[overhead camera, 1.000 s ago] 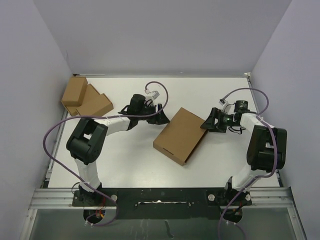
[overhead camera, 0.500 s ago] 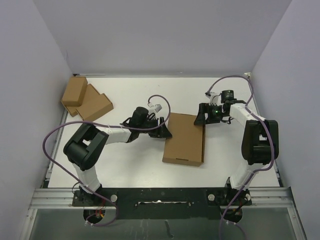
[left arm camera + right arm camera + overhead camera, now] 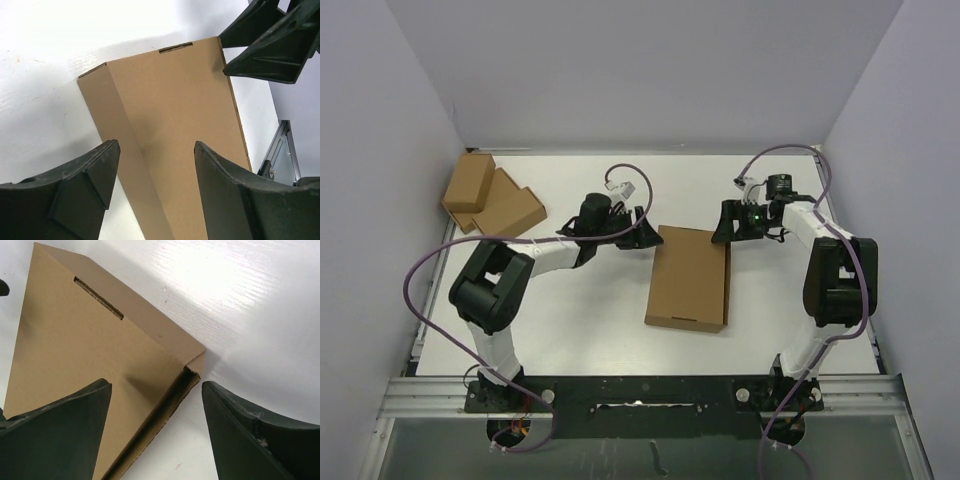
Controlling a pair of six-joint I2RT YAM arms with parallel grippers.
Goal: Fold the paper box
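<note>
The paper box (image 3: 688,278) is a closed, flat brown mailer lying in the middle of the table, its long side running near to far. My left gripper (image 3: 647,238) is open at the box's far left corner. In the left wrist view its fingers (image 3: 155,150) straddle the box's left edge (image 3: 170,110) without gripping it. My right gripper (image 3: 724,230) is open at the far right corner. In the right wrist view it (image 3: 156,387) stands open over the box's open side seam (image 3: 75,350). The right gripper's fingers (image 3: 270,45) also show in the left wrist view.
Two smaller brown cardboard boxes (image 3: 470,182) (image 3: 510,208) sit at the back left corner of the white table (image 3: 570,330). Pale walls close in the back and both sides. A metal rail runs along the near edge.
The box has turned from a diagonal lie to square with the table. My left gripper has since drawn back from its left edge to the far left corner. My right gripper moved to the far right corner.
</note>
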